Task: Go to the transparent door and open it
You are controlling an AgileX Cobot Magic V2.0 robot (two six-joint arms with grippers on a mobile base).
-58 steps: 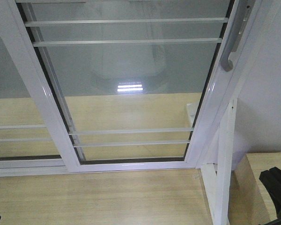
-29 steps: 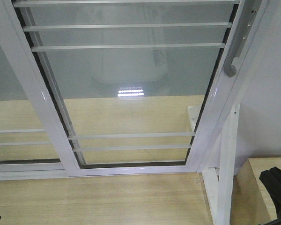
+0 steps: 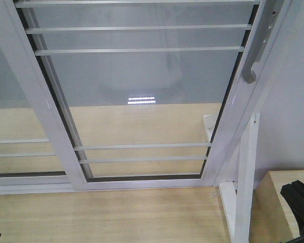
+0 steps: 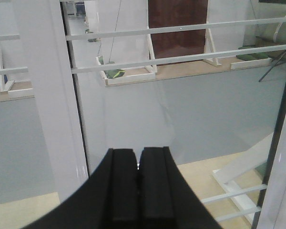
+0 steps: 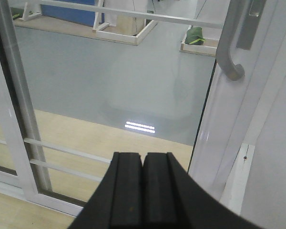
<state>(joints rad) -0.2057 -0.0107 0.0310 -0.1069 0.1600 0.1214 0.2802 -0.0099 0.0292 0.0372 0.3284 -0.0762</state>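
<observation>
Both wrist views and the front view. The left gripper (image 4: 138, 157) and right gripper (image 5: 143, 160) each have their jaws pressed fully together and hold nothing. The transparent door (image 3: 142, 81) stands straight ahead of both pairs of jaws, apart from them, with its sill low against the wooden floor (image 3: 106, 212). Its grey pull handle (image 5: 227, 47) lies ahead of the right jaws, up and to their right, on the white stile (image 5: 214, 129), with the lock plate (image 5: 250, 24) just beside it further right. A second framed panel (image 3: 10, 91), without a handle, lies to the left of the left jaws.

Handling, as judged: a framed glass panel of this height is probably heavy and stiff and slides sideways rather than swinging. The glass is fragile and smooth, and the glossy frame offers poor friction. The curved handle, which stands clear of the stile at its lower end, is the sensible hold. The right jaws would have to part around it or hook behind it.
</observation>
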